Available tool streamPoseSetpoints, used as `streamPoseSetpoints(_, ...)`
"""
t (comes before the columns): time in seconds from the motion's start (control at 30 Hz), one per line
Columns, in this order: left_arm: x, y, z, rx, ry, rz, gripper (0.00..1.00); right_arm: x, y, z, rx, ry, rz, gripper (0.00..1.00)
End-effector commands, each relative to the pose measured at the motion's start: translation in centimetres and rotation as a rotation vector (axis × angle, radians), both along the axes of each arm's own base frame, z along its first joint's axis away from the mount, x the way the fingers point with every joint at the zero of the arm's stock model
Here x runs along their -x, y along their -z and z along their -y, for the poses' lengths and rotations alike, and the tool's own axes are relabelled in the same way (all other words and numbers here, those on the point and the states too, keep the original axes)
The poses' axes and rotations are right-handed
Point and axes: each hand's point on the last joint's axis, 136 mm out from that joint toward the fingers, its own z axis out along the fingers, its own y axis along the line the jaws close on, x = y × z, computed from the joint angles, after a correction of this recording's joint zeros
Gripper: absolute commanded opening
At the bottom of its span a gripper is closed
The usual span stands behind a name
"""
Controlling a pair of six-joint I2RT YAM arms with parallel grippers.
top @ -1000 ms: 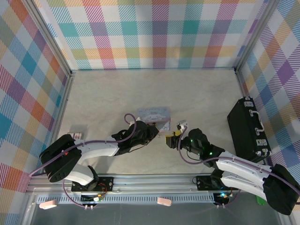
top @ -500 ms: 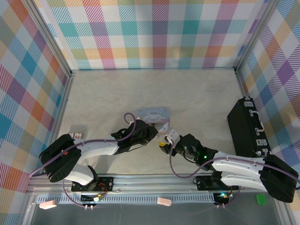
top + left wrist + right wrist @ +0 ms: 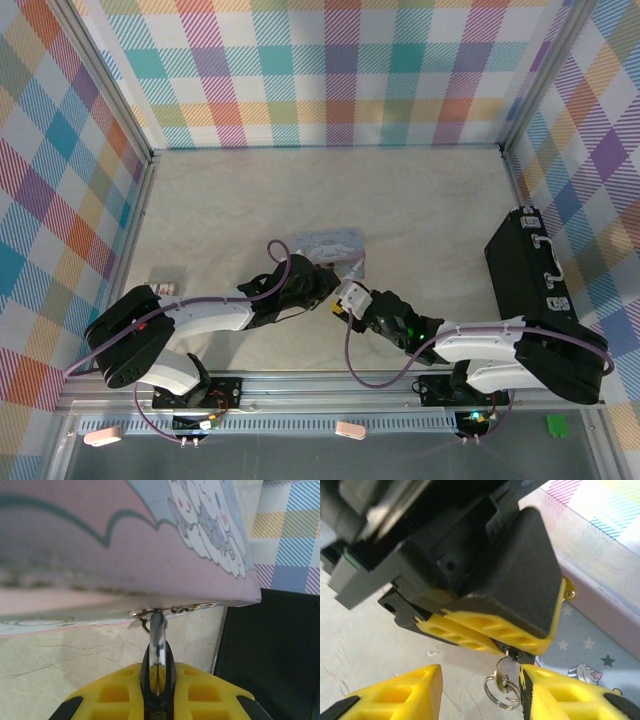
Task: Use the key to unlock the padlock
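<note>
Padlock (image 3: 158, 677): I see it clamped in the left gripper (image 3: 158, 700), shackle hooked through the hasp of the tin (image 3: 100, 540).
Key (image 3: 512, 655): sticks out beneath the left gripper's pads, ring (image 3: 501, 686) dangling from it.
Right gripper (image 3: 480, 695): jaws apart, straddling the ring, one finger just beside it.
Tin: rests on the table (image 3: 420, 210).

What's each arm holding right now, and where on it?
Left gripper pinches the padlock by its body, shackle hooked in the tin's hasp. Right gripper holds nothing; its fingers flank the key ring.
</note>
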Motion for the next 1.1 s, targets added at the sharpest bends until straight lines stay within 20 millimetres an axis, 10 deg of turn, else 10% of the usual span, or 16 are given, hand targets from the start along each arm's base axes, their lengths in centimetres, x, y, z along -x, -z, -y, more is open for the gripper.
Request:
streamPoseSetpoints(0.0,-0.8,-2.6,1.0,0.077,0.012,0.059,0.0,-1.0,-1.9,-0.1,-0.024,0.043,0.095,0.43)
streamPoseSetpoints(1.07,-0.6,-2.7,1.8,0.091,0.046,0.06,0.0,-3.0,-1.9,0.1,-0.053,0.187,0.049,0.21)
